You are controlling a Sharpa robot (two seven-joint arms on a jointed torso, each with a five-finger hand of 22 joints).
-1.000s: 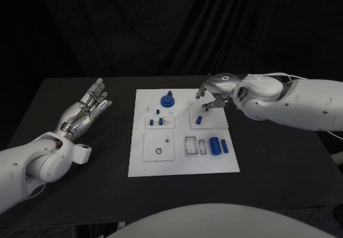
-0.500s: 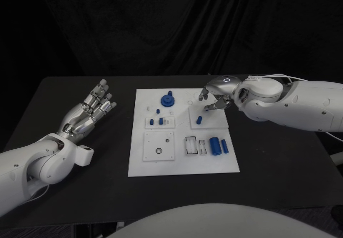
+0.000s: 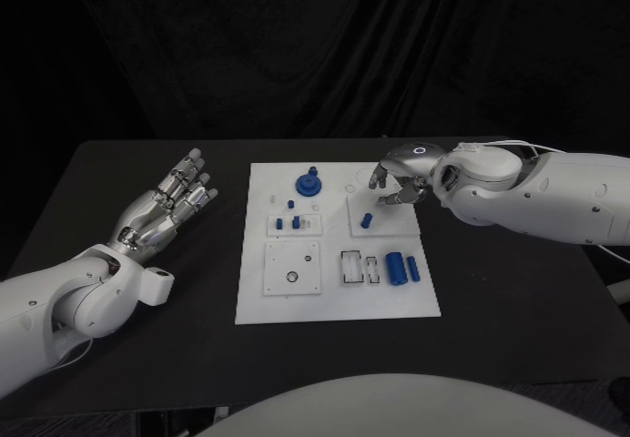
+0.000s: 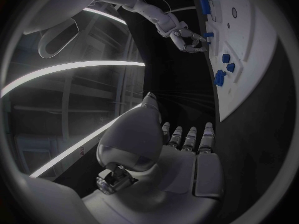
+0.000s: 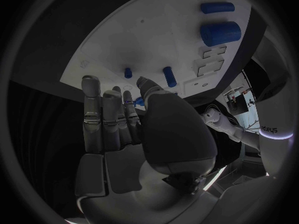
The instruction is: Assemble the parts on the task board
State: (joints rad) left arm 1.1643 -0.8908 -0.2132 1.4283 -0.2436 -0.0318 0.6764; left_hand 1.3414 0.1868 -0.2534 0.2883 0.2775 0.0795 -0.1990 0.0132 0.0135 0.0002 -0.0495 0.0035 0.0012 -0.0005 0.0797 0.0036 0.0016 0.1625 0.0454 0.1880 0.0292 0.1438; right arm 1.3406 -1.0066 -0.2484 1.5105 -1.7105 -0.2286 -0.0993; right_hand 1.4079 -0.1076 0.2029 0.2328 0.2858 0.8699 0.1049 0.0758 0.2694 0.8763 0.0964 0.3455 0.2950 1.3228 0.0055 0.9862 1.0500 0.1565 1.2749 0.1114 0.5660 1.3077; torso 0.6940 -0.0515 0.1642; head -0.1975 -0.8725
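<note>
The task board (image 3: 336, 300) lies mid-bench with blue parts (image 3: 394, 269) on it. The right hand (image 3: 398, 180) hovers over its far right corner (fingers loosely curled, holding nothing); the left hand (image 3: 168, 202) rests left, fingers spread, empty.

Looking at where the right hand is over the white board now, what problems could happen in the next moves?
1. The right hand hovers over the far right part of the task board with nothing held; the small blue peg lies just beside it, so a careless reach could knock the peg away.
2. The tall blue knob stands well to the left of that hand and could be bumped by a sideways sweep.
</note>
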